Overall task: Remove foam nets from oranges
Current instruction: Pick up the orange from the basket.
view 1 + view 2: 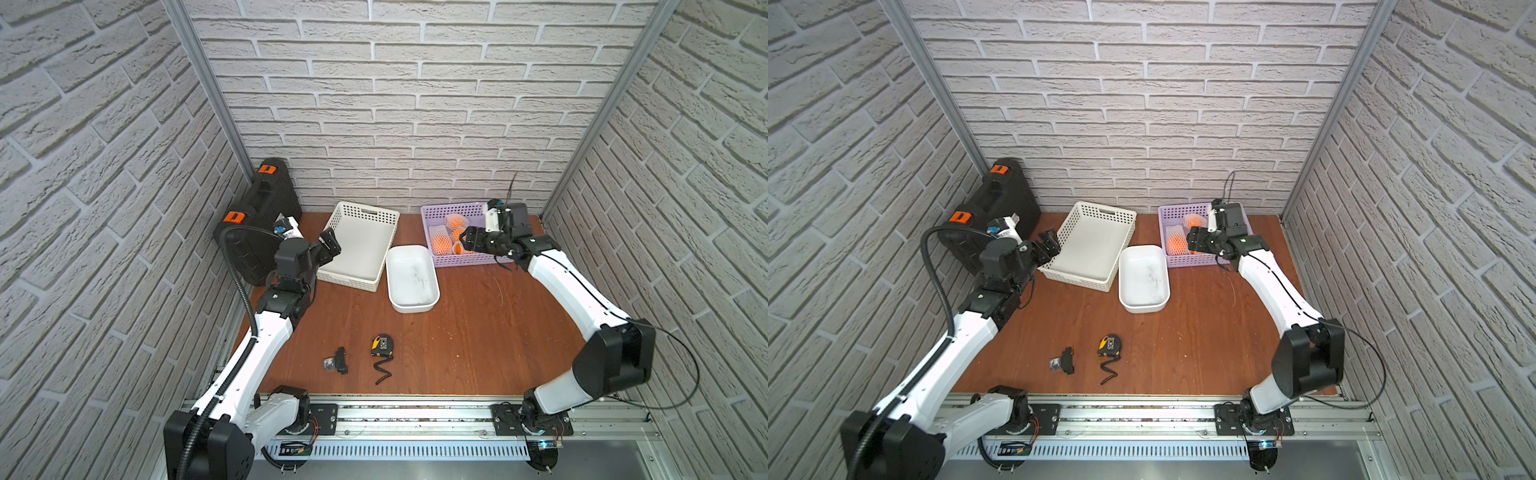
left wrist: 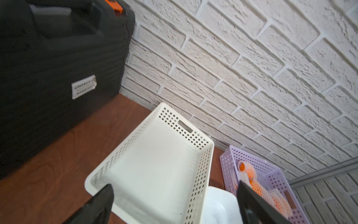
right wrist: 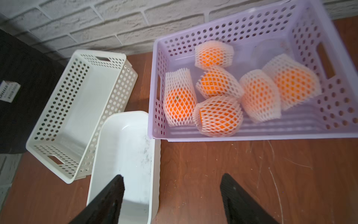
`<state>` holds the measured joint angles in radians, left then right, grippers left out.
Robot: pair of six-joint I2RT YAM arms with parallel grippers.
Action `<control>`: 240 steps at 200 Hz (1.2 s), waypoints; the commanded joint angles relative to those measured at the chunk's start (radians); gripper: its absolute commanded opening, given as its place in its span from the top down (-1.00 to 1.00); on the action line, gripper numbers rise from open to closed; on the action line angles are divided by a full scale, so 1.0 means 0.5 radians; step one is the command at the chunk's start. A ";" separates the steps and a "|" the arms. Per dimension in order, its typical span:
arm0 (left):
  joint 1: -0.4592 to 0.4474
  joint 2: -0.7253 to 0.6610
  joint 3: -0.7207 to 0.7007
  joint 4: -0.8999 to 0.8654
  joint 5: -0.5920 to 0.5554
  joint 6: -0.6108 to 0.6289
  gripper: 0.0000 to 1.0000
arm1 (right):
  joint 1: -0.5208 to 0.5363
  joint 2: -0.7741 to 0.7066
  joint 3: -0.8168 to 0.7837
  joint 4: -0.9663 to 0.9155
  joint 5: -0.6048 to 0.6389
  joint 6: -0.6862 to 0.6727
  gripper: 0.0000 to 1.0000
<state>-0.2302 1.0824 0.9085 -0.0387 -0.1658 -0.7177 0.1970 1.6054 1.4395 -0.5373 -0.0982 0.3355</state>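
Unreadable label [image 2: 83, 87] on black case [image 2: 48, 54], 6 oranges [image 3: 179, 102]

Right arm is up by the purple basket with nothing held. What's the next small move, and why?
Probably lower the right gripper forward onto the nearest netted orange by the purple basket's front wall. Its jaws stand open and empty, and all six oranges still wear their foam nets, so nothing can be stripped until one is lifted out.
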 commanded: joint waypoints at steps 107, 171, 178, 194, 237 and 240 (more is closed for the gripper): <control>-0.174 0.483 0.391 -0.603 0.371 -0.119 -0.97 | 0.114 0.988 0.814 -0.012 0.173 -0.062 -0.54; -0.180 0.593 0.414 -0.558 0.517 -0.126 -0.97 | 0.112 1.292 1.123 -0.133 0.369 -0.162 -0.50; -0.181 0.602 0.416 -0.550 0.539 -0.123 -0.97 | 0.112 1.316 1.152 -0.142 0.390 -0.167 -0.50; -0.184 0.622 0.423 -0.540 0.582 -0.117 -0.97 | 0.109 1.363 1.200 -0.144 0.411 -0.180 -0.49; -0.191 0.654 0.438 -0.532 0.652 -0.112 -0.97 | 0.104 1.477 1.284 -0.169 0.435 -0.172 -0.50; -0.192 0.651 0.438 -0.533 0.653 -0.111 -0.97 | 0.106 1.480 1.284 -0.170 0.436 -0.173 -0.49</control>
<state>-0.3214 1.4014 1.0958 -0.3332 0.1215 -0.7822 0.2523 2.3375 2.0552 -0.6216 0.0982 0.2565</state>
